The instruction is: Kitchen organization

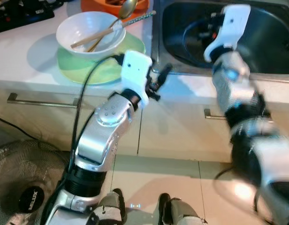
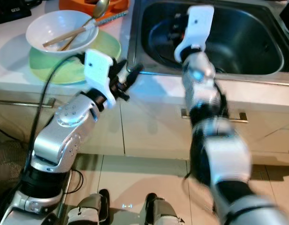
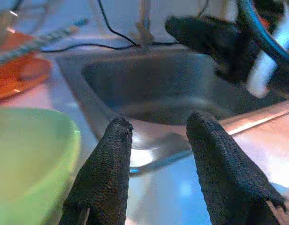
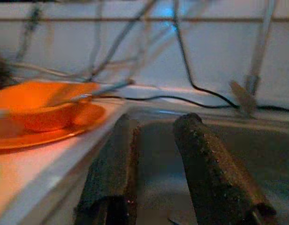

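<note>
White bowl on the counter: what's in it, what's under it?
The round white bowl holds wooden chopsticks and a metal spoon. Under it is a light green plate; the plate's middle is covered.

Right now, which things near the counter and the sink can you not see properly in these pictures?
- Round orange dish: cut off by the top edge in the eye views; its contents are unclear.
- Right hand: over the steel sink, hidden behind its white wrist housing in the eye views.
- Right forearm: motion-blurred.
- Sink bottom: dark and blurred in the wrist views.
</note>
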Available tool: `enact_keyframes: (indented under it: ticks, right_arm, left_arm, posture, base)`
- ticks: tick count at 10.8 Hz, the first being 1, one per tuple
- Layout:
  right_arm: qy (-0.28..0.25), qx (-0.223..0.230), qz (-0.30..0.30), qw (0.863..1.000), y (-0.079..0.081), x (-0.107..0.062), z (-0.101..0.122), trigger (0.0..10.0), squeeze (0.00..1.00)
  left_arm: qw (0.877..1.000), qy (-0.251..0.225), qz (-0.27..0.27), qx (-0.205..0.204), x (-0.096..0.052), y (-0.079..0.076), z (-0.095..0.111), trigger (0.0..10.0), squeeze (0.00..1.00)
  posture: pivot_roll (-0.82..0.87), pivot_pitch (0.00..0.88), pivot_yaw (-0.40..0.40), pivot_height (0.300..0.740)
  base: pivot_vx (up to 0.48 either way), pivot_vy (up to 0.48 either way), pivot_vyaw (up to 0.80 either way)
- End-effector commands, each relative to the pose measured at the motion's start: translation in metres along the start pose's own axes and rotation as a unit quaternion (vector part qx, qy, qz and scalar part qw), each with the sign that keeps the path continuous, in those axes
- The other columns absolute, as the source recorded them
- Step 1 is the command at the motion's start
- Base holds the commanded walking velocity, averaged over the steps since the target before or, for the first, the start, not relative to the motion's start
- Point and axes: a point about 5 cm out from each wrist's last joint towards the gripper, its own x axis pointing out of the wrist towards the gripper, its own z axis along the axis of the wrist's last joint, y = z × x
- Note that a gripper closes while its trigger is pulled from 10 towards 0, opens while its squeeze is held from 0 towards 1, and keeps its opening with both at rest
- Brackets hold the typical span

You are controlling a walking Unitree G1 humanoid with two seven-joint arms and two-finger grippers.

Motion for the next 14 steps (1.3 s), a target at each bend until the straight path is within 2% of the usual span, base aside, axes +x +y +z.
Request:
enact_keyframes:
  ticks: [1,2,3,5,6,7,8,9,10,11,12,13,14]
  right_arm:
    - [-0.019,0.007,0.002,1.000,-0.001,-0.003,0.007,10.0,0.00]
    - [-0.024,0.020,-0.001,1.000,0.000,-0.014,0.007,10.0,0.00]
    - [-0.021,0.024,0.004,0.999,0.003,-0.025,0.006,10.0,0.00]
    - [-0.001,0.033,-0.001,0.999,0.005,-0.038,0.000,10.0,0.00]
    - [0.008,0.043,-0.007,0.999,0.008,-0.041,-0.001,10.0,0.00]
    - [0.012,0.053,-0.009,0.998,0.010,-0.043,-0.001,10.0,0.43]
    - [0.014,0.054,-0.007,0.998,0.013,-0.044,0.000,10.0,0.39]
    - [0.023,0.053,-0.013,0.998,0.014,-0.047,-0.001,10.0,0.00]
    - [0.025,0.054,-0.015,0.998,0.015,-0.047,-0.001,10.0,0.00]
    - [0.026,0.058,-0.017,0.998,0.016,-0.048,0.000,10.0,0.00]
    - [0.025,0.059,-0.020,0.998,0.015,-0.049,0.002,10.0,0.00]
    - [0.026,0.058,-0.023,0.998,0.014,-0.050,0.003,10.0,0.00]
    - [0.027,0.058,-0.027,0.998,0.013,-0.050,0.003,10.0,0.00]
  left_arm:
    - [1.000,-0.009,0.001,0.010,0.001,-0.002,0.003,10.0,0.00]
    - [0.999,-0.017,0.010,0.033,0.002,0.001,0.006,10.0,0.00]
    - [0.997,-0.024,0.026,0.074,0.003,0.008,0.012,10.0,0.00]
    - [0.982,-0.052,0.059,0.169,0.011,0.023,0.028,10.0,0.00]
    - [0.970,-0.062,0.075,0.223,0.020,0.029,0.037,10.0,0.28]
    - [0.959,-0.051,0.078,0.266,0.033,0.035,0.041,10.0,1.00]
    - [0.954,-0.046,0.078,0.285,0.039,0.037,0.041,10.0,1.00]
    - [0.935,-0.030,0.074,0.345,0.058,0.041,0.037,10.0,0.00]
    - [0.930,-0.027,0.074,0.359,0.062,0.043,0.036,10.0,0.00]
    - [0.909,-0.019,0.068,0.411,0.074,0.046,0.032,10.0,0.00]
    - [0.896,-0.014,0.066,0.439,0.080,0.047,0.030,10.0,0.00]
    - [0.893,-0.014,0.065,0.446,0.084,0.047,0.031,10.0,0.00]
    - [0.877,-0.012,0.067,0.476,0.088,0.047,0.031,10.0,0.00]
  posture:
    - [0.15,0.230,-0.039,0.740]
    - [0.15,0.231,-0.036,0.740]
    - [0.14,0.238,-0.034,0.740]
    - [0.14,0.247,-0.024,0.740]
    - [0.14,0.248,-0.019,0.740]
    - [0.14,0.246,-0.015,0.740]
    - [0.13,0.246,-0.013,0.740]
    - [0.13,0.248,-0.012,0.740]
    - [0.13,0.248,-0.012,0.740]
    - [0.12,0.247,-0.007,0.740]
    - [0.11,0.248,-0.006,0.740]
    - [0.11,0.248,-0.006,0.740]
    - [0.11,0.249,-0.006,0.740]
  base:
    - [0.000,0.000,0.00]
    - [0.000,0.000,0.00]
    - [0.000,0.000,0.00]
    - [0.000,0.000,0.00]
    - [0.000,0.000,0.00]
    - [0.000,0.000,0.00]
    - [0.000,0.000,0.00]
    - [0.000,0.000,0.00]
    - [0.000,0.000,0.00]
    - [0.000,0.000,0.00]
    - [0.000,0.000,0.00]
    - [0.000,0.000,0.00]
    - [0.000,0.000,0.00]
